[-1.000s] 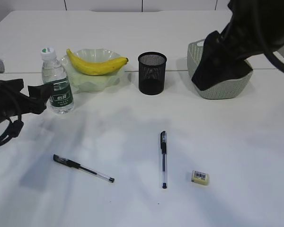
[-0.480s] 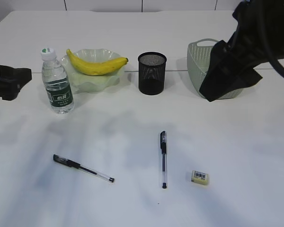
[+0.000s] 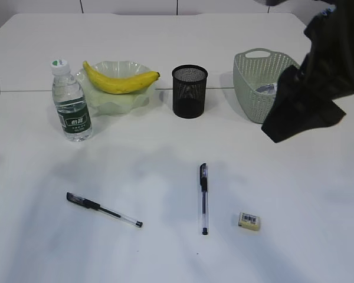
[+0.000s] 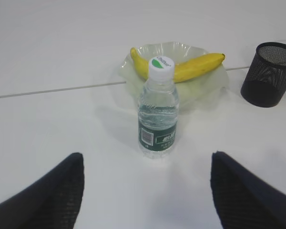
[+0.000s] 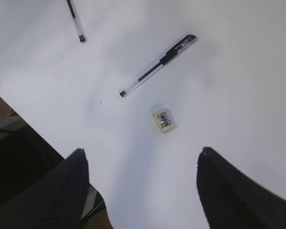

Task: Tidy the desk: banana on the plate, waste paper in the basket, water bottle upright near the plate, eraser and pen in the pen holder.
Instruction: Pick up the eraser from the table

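Eraser [image 3: 249, 221] lies at front right on the desk [image 3: 165, 253], beside one of two pens [image 3: 203, 197]. Left gripper [image 4: 145, 191] is released before the bottle [image 4: 157, 114], holding nothing; right gripper [image 5: 140, 183], empty and spread, hangs above the eraser. Best descend straight and centre it between the fingers. One bottle, banana [image 3: 119, 80], plate [image 3: 115, 97], holder [image 3: 189, 91], basket [image 3: 259, 82].
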